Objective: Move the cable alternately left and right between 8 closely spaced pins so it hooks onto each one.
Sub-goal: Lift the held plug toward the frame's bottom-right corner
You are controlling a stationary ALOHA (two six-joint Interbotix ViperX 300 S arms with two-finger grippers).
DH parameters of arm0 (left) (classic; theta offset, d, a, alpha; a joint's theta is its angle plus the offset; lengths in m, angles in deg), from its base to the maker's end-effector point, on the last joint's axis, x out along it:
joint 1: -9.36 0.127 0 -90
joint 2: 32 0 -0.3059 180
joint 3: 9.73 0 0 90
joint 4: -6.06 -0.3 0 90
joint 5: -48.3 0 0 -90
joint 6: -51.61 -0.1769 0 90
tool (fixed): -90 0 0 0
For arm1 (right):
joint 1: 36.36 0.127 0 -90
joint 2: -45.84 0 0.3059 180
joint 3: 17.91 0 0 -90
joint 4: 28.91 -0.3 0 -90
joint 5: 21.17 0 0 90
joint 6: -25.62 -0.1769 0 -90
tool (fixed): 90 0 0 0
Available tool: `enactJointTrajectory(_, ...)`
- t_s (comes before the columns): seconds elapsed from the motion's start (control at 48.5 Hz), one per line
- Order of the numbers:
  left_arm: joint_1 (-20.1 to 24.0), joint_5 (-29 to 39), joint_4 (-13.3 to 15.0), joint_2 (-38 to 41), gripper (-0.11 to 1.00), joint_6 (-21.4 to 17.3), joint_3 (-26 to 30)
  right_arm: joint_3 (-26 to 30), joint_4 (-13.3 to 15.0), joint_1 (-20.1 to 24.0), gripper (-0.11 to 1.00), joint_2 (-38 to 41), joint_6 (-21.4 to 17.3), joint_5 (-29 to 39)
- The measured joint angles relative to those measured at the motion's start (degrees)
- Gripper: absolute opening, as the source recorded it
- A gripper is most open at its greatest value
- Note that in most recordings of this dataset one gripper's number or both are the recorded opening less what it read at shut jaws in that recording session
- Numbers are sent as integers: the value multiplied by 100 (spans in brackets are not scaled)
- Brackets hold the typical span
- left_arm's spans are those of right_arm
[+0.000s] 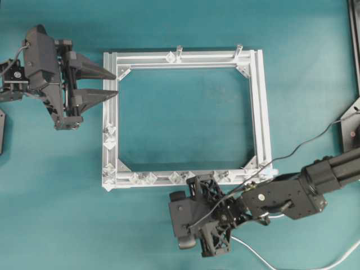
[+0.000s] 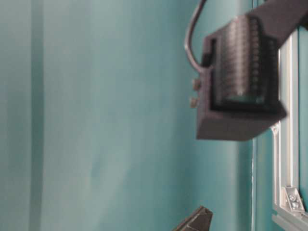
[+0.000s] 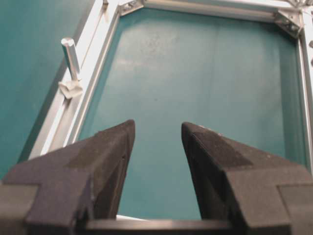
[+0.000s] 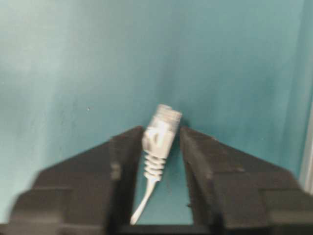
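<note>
Between the right gripper's (image 4: 161,139) dark fingers (image 4: 124,161) sits the plug (image 4: 161,129) of the single white cable (image 1: 256,252), long axis in line with the fingers and tip outward; both jaws stand open around it. That arm works just outside the silver frame's (image 1: 256,101) near rail, where most visible pins (image 1: 151,178) stand; I cannot count all eight. Its partner, the left gripper (image 1: 109,84), hangs wide open and empty at the frame's far-left corner.

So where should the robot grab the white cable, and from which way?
Best by the ribbed sleeve just behind the plug of the cable. That part looks stiff and chunky, while the cord behind it is thin and floppy. Come from behind, along the cord, one finger on each flat side, so the tip pokes out in front. The right gripper sits just that way now, fingers at the plug's sides.
</note>
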Motion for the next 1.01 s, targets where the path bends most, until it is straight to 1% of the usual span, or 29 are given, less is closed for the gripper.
enactJointTrajectory(0.041, -9, 0, 0, 0, 48, 0, -9, 0, 0, 0, 21, 9, 0, 0)
enactJointTrajectory(0.062, -9, 0, 0, 0, 48, 9, -9, 0, 0, 0, 20, 9, 0, 9)
enactJointTrajectory(0.453, -62, 0, 0, 0, 48, 0, -44, 70, 0, 35, 20, 35, -44, 229)
enactJointTrajectory(0.742, -79, 9, 0, -53, 48, 0, -149, 202, -9, 70, 19, -9, -53, 703)
enactJointTrajectory(0.783, -88, 44, 0, -114, 48, 9, -185, 193, 0, 123, 17, -44, -62, 826)
enactJointTrajectory(0.866, -88, 158, 0, -281, 48, 0, -264, 176, -9, 272, 16, -167, -97, 1107)
enactJointTrajectory(1.01, -97, 413, 0, -914, 48, 9, -519, 158, -9, 360, 16, -492, -264, 1354)
